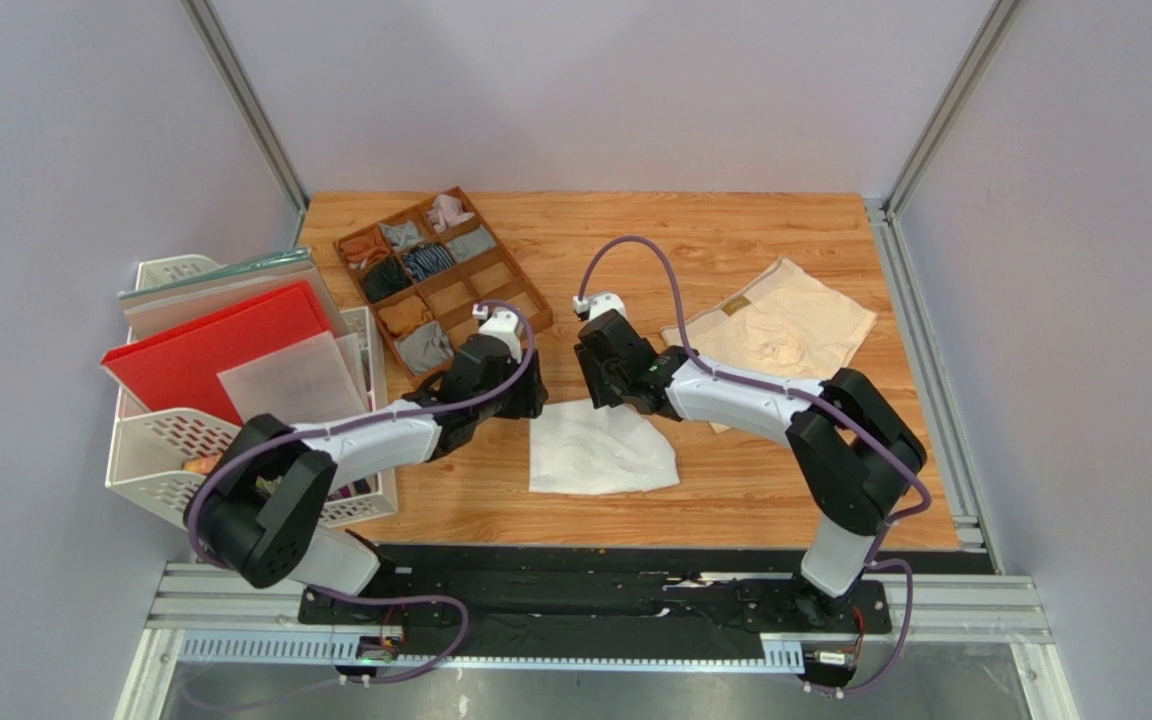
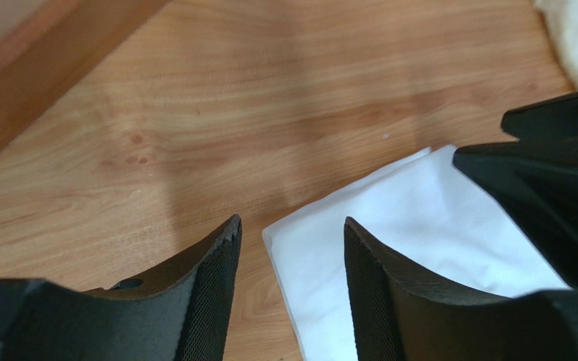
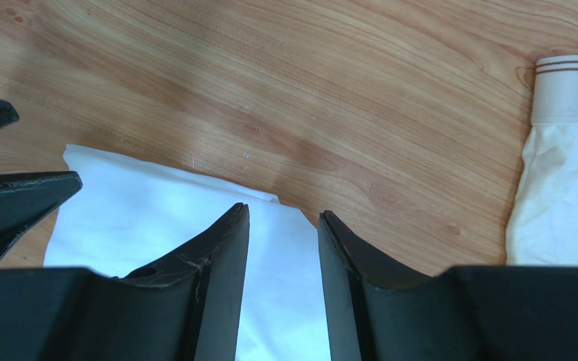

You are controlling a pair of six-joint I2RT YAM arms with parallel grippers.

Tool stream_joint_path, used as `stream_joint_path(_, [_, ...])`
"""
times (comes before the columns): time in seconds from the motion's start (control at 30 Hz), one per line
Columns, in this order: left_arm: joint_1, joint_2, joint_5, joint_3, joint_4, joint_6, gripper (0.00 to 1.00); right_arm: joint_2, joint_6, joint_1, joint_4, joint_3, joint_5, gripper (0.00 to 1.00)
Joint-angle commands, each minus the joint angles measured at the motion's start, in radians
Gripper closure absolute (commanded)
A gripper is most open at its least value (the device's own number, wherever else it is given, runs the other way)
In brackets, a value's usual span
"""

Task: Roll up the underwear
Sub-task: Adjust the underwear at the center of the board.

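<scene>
Underwear: white briefs (image 1: 602, 447) flat at worktop (image 1: 748, 240) centre, cream briefs (image 1: 785, 323) spread farther right. Over far edge of white briefs, left tool (image 2: 292, 226) and right tool (image 3: 282, 212), both parted, empty.

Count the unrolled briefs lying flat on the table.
2. The white briefs lie front-centre; the cream-beige briefs lie right of them, farther back. Others may be hidden from view.

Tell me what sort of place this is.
Probably a robot lab test cell, not a home: plain grey panel walls in metal framing enclose a wooden table, the left arm and right arm are bolted at its edge, and a divider tray holds rolled garments.
</scene>
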Motion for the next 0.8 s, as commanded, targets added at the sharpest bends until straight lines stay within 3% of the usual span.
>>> stream_joint_path(0.0, [0.003, -0.110, -0.002, 0.062, -0.059, 0.029, 0.41, -0.119, -0.012, 0.001, -0.072, 0.033, 0.050, 0.57])
stream_joint_path(0.17, [0.003, -0.174, 0.009, 0.041, -0.105, 0.034, 0.40, -0.257, 0.079, 0.001, -0.124, -0.065, 0.039, 0.61])
stream_joint_path(0.43, [0.003, -0.138, 0.063, -0.023, -0.054, -0.005, 0.36, -0.445, 0.239, 0.022, -0.064, -0.311, -0.140, 0.66])
stream_joint_path(0.5, [0.003, -0.119, 0.075, -0.017, -0.051, -0.008, 0.31, -0.453, 0.267, 0.030, -0.058, -0.337, -0.146, 0.66])
stream_joint_path(0.77, [0.012, -0.078, 0.121, 0.010, -0.041, 0.006, 0.28, -0.437, 0.321, 0.042, -0.025, -0.417, -0.166, 0.71])
